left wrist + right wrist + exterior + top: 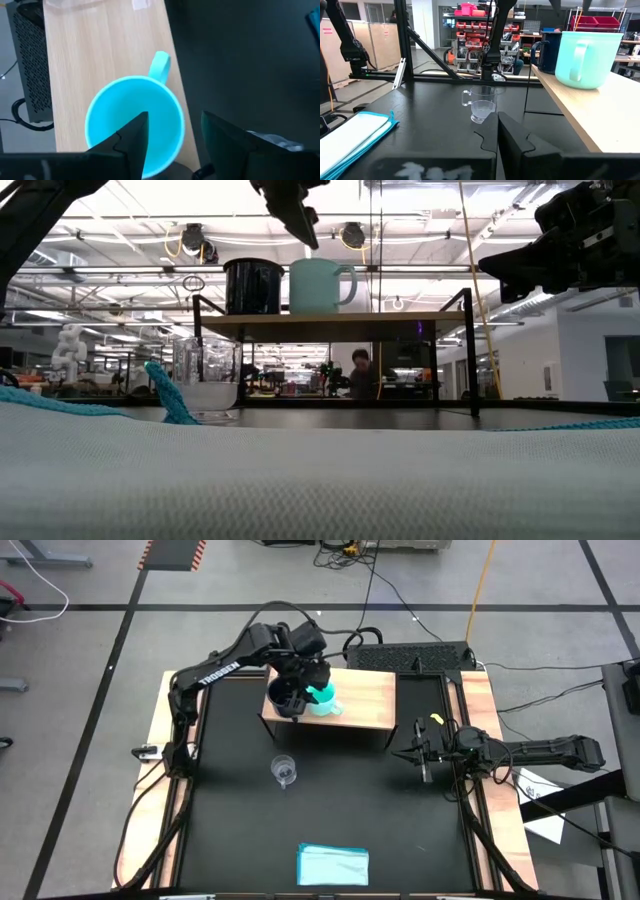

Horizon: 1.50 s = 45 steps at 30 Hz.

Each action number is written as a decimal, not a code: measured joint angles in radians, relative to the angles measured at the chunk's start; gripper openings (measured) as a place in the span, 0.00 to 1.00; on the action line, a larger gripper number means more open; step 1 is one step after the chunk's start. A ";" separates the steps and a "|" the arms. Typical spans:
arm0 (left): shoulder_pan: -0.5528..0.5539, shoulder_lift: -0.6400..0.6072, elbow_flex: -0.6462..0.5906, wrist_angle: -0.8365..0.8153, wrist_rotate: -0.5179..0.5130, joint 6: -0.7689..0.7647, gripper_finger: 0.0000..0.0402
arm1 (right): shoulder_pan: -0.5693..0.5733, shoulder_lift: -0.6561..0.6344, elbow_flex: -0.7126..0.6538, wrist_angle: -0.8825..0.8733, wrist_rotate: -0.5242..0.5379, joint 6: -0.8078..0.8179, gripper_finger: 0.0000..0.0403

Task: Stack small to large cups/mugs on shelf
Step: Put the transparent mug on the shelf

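The left gripper (172, 140) hangs open directly above the turquoise mug (323, 699), which stands on the shelf (365, 700) beside the navy mug (283, 697). The glass cup (284, 771) sits on the table in front of the shelf, nearer this arm. The right gripper (421, 753) waits beside the shelf, its fingers' state unclear.

This is looking like a big robot lab: red bins (470, 9) are sitting on racks, cables (375, 585) are lying on the floor, and a person (362, 372) is sitting far behind.
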 joint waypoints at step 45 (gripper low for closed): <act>-0.297 -0.260 -0.244 -0.031 0.069 0.023 0.00 | 0.000 0.013 0.000 0.000 0.000 0.017 0.00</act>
